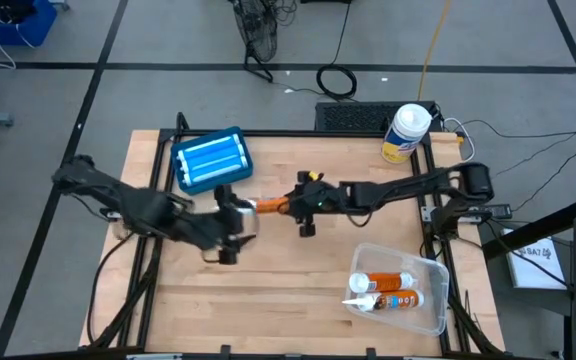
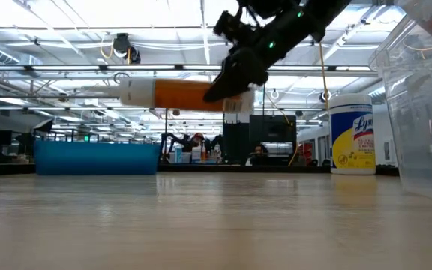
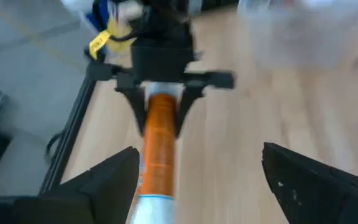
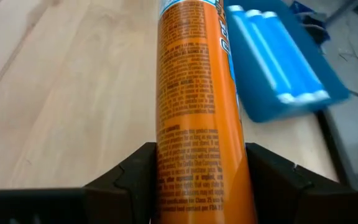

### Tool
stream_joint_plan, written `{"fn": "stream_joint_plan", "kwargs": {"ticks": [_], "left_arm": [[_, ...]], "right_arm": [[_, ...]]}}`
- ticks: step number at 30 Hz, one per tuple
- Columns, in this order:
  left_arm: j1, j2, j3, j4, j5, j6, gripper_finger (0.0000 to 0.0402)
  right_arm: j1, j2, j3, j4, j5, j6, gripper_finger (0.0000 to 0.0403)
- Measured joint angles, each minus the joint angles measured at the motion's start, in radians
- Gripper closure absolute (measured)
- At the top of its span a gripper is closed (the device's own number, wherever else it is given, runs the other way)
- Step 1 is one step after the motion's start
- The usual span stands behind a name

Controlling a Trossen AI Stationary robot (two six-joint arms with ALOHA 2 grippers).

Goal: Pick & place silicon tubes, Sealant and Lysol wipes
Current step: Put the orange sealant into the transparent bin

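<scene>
An orange sealant tube (image 1: 268, 206) hangs level above the table's middle, held by my right gripper (image 1: 306, 205), which is shut on it. It also shows in the low view (image 2: 178, 94) and in the right wrist view (image 4: 197, 93). My left gripper (image 1: 226, 225) is open, with its fingers well above the tube's white end (image 3: 154, 208). They do not touch it. The Lysol wipes (image 1: 408, 132) stand upright at the far right on their base. My right gripper pinches the orange tube between its two fingers (image 4: 135, 177), at the end toward the table's right (image 4: 197, 186). The fingers come slanting down from the table's right and lie along the tube. The tube is lifted clear of the table (image 2: 178, 94) and lies level.
A blue tray (image 1: 211, 160) holding blue tubes lies at the far left. A clear plastic bin (image 1: 433, 300) with two tubes inside stands at the near right. Bare wood shows along the near edge, between the bin and the left arm.
</scene>
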Motion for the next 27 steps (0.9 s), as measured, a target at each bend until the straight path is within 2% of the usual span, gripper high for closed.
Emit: {"fn": "stream_joint_plan", "kwargs": {"ticks": [3, 10, 15, 17, 21, 24, 27], "left_arm": [[0.004, -0.146, -0.116, 0.114, 0.029, 0.042, 0.0075], [0.018, -0.463, -0.473, 0.431, 0.025, 0.081, 0.0069], [0.042, -0.614, -0.667, 0.607, 0.068, 0.101, 0.0074], [0.062, -0.661, -0.711, 0.63, 0.1, 0.1, 0.0078], [0.102, -0.731, -0.764, 0.633, 0.161, 0.091, 0.0084], [0.133, -0.772, -0.798, 0.635, 0.173, 0.09, 0.0087], [0.161, -0.796, -0.83, 0.643, 0.181, 0.079, 0.0084]], "right_arm": [[-0.001, -0.083, 0.0, -0.074, 0.008, 0.023, 0.0212], [0.076, -0.289, -0.012, -0.185, -0.005, 0.145, 0.0212], [0.166, -0.441, -0.079, -0.223, 0.009, 0.278, 0.0212], [0.213, -0.5, -0.109, -0.233, 0.065, 0.335, 0.0212], [0.321, -0.597, -0.159, -0.282, 0.267, 0.42, 0.0212], [0.419, -0.637, -0.192, -0.327, 0.412, 0.489, 0.0212], [0.523, -0.653, -0.22, -0.322, 0.504, 0.541, 0.0212]]}}
